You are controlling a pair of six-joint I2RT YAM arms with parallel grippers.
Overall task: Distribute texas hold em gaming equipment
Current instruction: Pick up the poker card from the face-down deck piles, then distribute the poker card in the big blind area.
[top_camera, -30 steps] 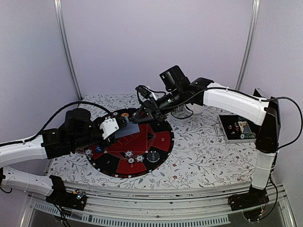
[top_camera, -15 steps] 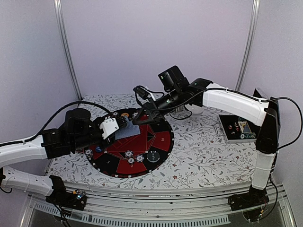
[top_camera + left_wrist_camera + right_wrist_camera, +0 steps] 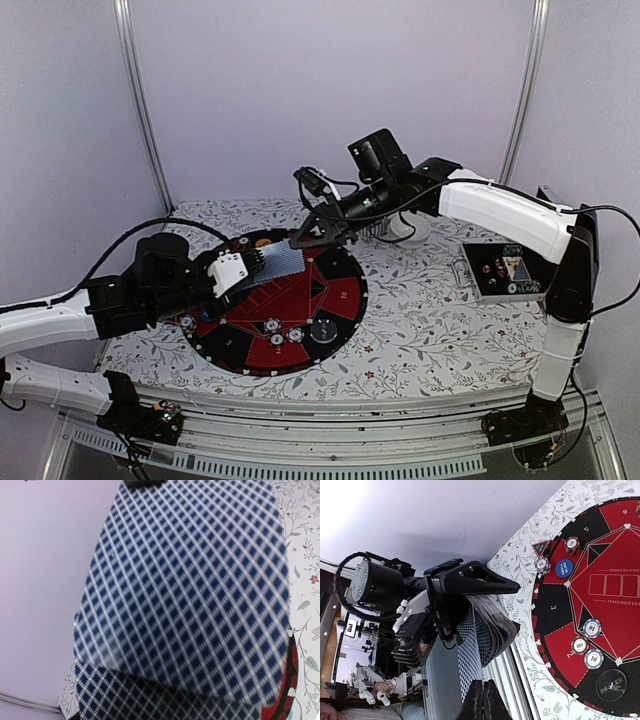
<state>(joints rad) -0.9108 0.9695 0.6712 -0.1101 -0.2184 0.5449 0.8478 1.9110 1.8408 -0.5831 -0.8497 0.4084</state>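
Behind the table (image 3: 430,330) with its floral cloth, I see plain lilac walls (image 3: 330,90) and two metal uprights (image 3: 140,110). On the cloth lies the round red-and-black mat (image 3: 340,295). Above its far half, my left gripper (image 3: 243,268) is clamped on the card deck (image 3: 495,625), and my right gripper (image 3: 303,240) is closed, pinching the top card (image 3: 462,662) by its far end. Poker chips (image 3: 272,326) sit on the mat.

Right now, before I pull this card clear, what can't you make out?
- Left wrist view: the top card fills the frame, hiding the left gripper and most of the mat.
- Card faces: only backs show in every view.
- Top view: how many cards the right gripper pinches off the deck; too small.
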